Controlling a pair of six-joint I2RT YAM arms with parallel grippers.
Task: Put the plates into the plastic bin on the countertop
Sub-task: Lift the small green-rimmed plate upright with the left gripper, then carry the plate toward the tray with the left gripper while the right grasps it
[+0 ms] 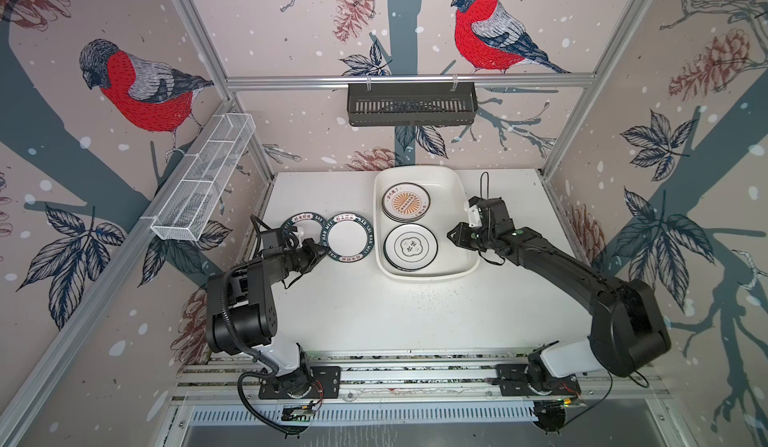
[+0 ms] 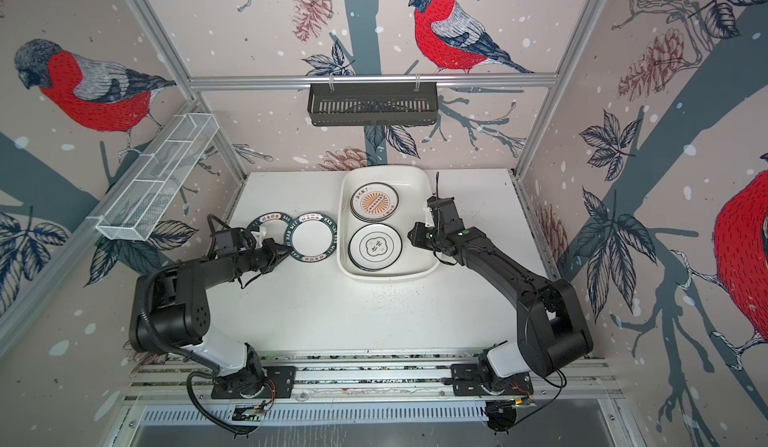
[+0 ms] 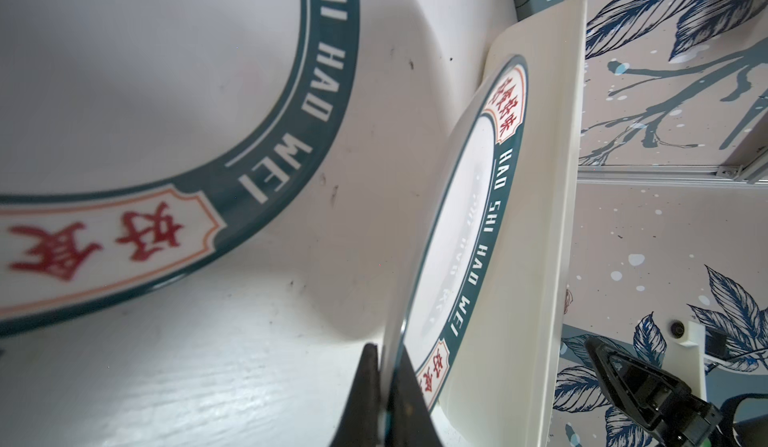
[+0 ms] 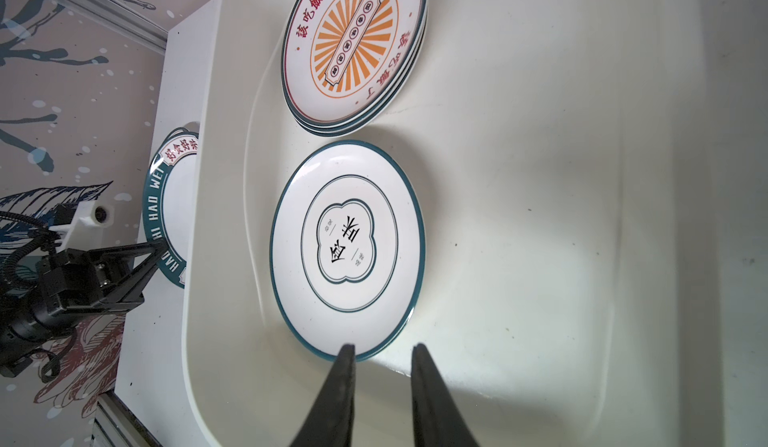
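Two dark lettered-rim plates lie on the countertop (image 1: 374, 312) left of the plastic bin (image 1: 457, 200). My left gripper (image 1: 324, 254) is shut on the near rim of the right one (image 1: 349, 237); in the left wrist view this plate (image 3: 469, 224) stands almost edge-on between the jaws and casts a shadow on the countertop. The other lettered plate (image 1: 305, 220) is partly hidden by my left wrist. Inside the bin (image 4: 540, 175) sit an orange sunburst stack (image 4: 353, 42) and a flower-outline plate (image 4: 347, 249). My right gripper (image 4: 382, 347) hovers open over the bin's right side, holding nothing.
A black slotted basket (image 1: 411, 104) hangs on the back rail. A white wire-mesh tray (image 1: 208, 175) is fixed along the left wall. Aluminium rails (image 1: 415, 374) carry both arm bases at the front edge. Dark specks dot the countertop in front of the bin.
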